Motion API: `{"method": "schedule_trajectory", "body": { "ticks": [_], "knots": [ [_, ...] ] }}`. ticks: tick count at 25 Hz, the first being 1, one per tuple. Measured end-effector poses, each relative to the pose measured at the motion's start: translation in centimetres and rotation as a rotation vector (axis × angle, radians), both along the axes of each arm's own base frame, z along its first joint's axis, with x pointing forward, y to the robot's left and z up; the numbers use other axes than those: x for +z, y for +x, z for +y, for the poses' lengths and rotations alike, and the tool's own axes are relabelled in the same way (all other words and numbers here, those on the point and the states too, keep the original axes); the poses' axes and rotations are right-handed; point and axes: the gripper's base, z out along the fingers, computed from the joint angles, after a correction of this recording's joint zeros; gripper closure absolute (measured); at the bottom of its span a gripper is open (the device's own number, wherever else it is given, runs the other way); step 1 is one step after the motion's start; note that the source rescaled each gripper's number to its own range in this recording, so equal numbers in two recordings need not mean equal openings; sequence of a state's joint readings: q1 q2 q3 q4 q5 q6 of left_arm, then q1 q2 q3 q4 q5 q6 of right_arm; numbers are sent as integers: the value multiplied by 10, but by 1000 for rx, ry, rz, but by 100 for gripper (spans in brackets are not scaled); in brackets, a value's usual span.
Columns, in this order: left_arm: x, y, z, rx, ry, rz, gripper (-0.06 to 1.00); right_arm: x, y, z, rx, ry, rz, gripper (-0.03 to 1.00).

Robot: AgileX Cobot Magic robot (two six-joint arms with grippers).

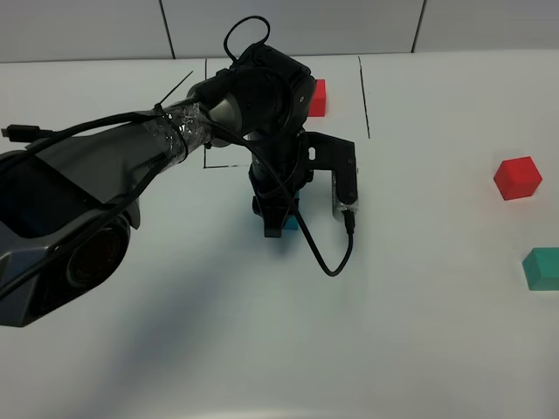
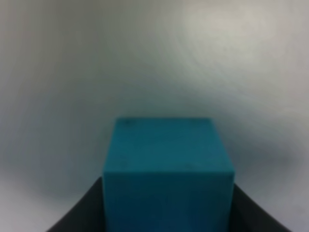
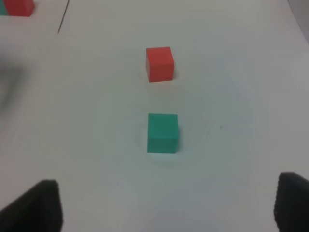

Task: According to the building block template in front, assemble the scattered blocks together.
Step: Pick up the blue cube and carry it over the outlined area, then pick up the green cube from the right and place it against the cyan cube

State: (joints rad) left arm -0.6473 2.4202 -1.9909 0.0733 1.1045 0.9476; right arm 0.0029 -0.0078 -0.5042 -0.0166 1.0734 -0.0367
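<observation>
My left gripper [image 1: 278,223] reaches to the table's middle, just in front of the template. Its dark fingers [image 2: 79,217] press both sides of the blue cube [image 2: 168,164], which shows as a small blue patch under the gripper [image 1: 288,223], low at the table. Of the template, only its red cube [image 1: 316,98] and parts of the black outline [image 1: 363,92] show; the arm hides the rest. The loose red cube [image 1: 517,177] and green cube [image 1: 542,267] lie far right, apart. The right wrist view shows both, red [image 3: 160,64] and green [image 3: 162,133], ahead of my open, empty right gripper [image 3: 169,205].
The left arm's wrapped forearm [image 1: 113,166] and its cable loop [image 1: 332,257] lie across the left and middle of the white table [image 1: 419,349]. The template's red cube also shows in a corner of the right wrist view [image 3: 18,7].
</observation>
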Motion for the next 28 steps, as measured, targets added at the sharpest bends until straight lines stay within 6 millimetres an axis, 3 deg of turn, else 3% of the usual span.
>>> {"method": "schedule_trajectory", "body": {
  "ticks": [7, 9, 12, 15, 19, 24, 28],
  "knots": [
    [0, 0, 0, -1, 1, 1, 94, 0, 0, 0, 0, 0, 0, 5],
    [0, 0, 0, -1, 2, 2, 86, 0, 0, 0, 0, 0, 0, 5],
    [2, -1, 0, 14, 3, 7, 55, 0, 0, 0, 0, 0, 0, 5],
    [20, -4, 0, 31, -25, -1, 24, 0, 0, 0, 0, 0, 0, 5],
    [51, -8, 0, 57, -86, -30, -2, 0, 0, 0, 0, 0, 0, 5],
    [78, -1, 14, 249, -143, -88, -5, 0, 0, 0, 0, 0, 0, 5],
    [94, 20, 52, 488, -169, -126, -5, 0, 0, 0, 2, 3, 0, 5]
  ]
}}
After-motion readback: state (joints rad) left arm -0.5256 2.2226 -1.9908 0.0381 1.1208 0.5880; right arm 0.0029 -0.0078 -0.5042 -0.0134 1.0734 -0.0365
